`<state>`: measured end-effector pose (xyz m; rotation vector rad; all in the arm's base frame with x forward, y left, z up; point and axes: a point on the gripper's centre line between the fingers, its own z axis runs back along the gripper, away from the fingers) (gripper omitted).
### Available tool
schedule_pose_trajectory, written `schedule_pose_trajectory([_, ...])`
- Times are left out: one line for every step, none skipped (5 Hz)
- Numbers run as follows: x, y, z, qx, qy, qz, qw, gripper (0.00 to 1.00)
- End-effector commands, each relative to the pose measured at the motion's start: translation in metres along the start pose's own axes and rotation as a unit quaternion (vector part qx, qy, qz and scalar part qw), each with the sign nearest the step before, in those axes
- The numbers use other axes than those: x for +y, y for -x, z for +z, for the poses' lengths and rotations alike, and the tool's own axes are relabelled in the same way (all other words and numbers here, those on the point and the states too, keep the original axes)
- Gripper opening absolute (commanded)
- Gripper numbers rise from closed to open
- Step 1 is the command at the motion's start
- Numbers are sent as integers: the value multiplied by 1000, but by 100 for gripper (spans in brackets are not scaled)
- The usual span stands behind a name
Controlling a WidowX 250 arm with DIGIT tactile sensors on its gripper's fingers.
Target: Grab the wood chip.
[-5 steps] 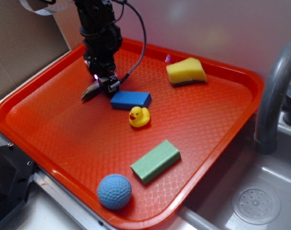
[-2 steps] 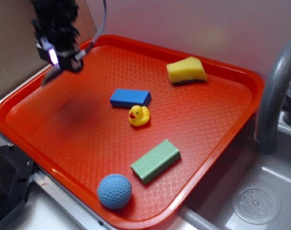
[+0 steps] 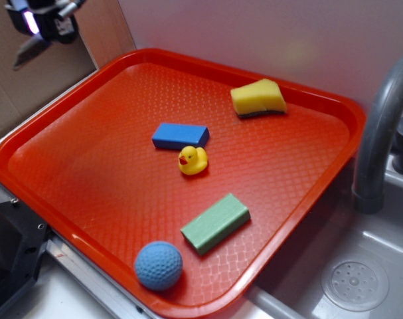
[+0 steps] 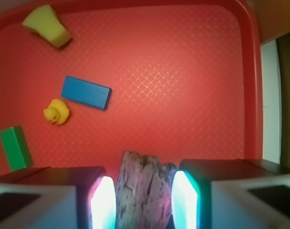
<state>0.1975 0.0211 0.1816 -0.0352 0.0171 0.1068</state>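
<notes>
Holding the wood chip [image 4: 144, 188] pinched between its two pads, the gripper [image 4: 141, 200] hangs high above the red tray [image 3: 301, 199], near its far left corner. Its body is clamped from both sides, so it is held securely.

A red textured tray [image 3: 88, 173] carries everything. On it lie a yellow sponge [image 3: 257, 98] near the far rim, a blue block [image 3: 180, 137] around the middle with a yellow rubber duck [image 3: 192, 161] just beside it, a green block [image 3: 215, 223] nearer the front, and a blue dimpled ball [image 3: 159, 265] against the front rim.
</notes>
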Motion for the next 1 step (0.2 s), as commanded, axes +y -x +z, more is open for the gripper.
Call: schedule_pose_trajectory([-12,1,28,-101,-16,-14,995,0])
